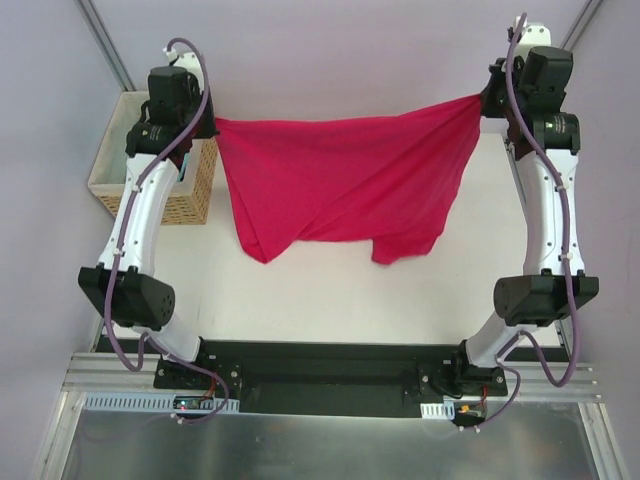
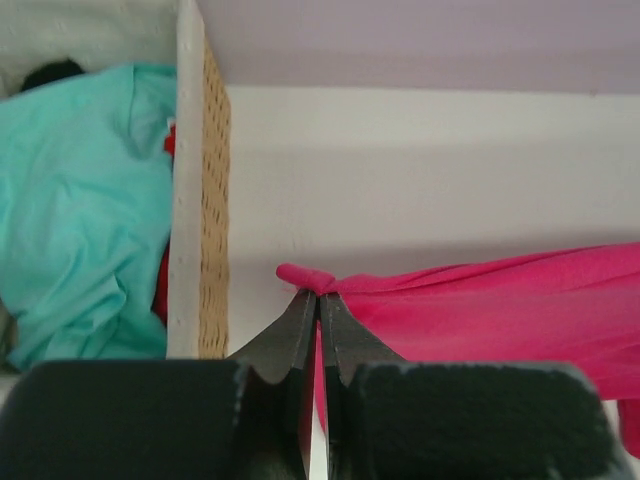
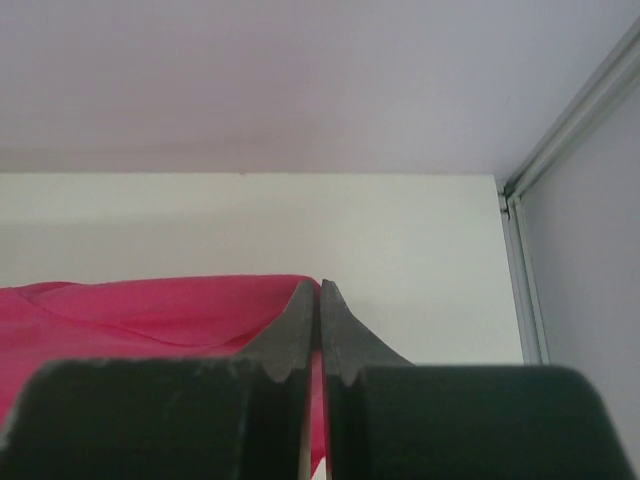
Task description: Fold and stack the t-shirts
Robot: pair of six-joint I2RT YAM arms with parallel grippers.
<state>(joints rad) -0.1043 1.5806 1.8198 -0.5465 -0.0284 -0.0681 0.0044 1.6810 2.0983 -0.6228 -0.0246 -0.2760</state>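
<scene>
A crimson-pink t-shirt (image 1: 345,180) hangs stretched between both arms over the far half of the table, its lower folds drooping toward the tabletop. My left gripper (image 2: 321,293) is shut on the shirt's left corner (image 2: 305,277), beside the basket. My right gripper (image 3: 320,285) is shut on the right corner, with pink fabric (image 3: 150,310) spreading leftward from its jaws. A turquoise t-shirt (image 2: 85,200) lies crumpled inside the wicker basket (image 2: 212,210), seen in the left wrist view.
The wicker basket (image 1: 190,195) stands at the table's far left edge, right under the left arm's wrist. A metal frame post (image 3: 525,260) runs along the table's right edge. White tabletop (image 1: 330,300) lies between the hanging shirt and the arm bases.
</scene>
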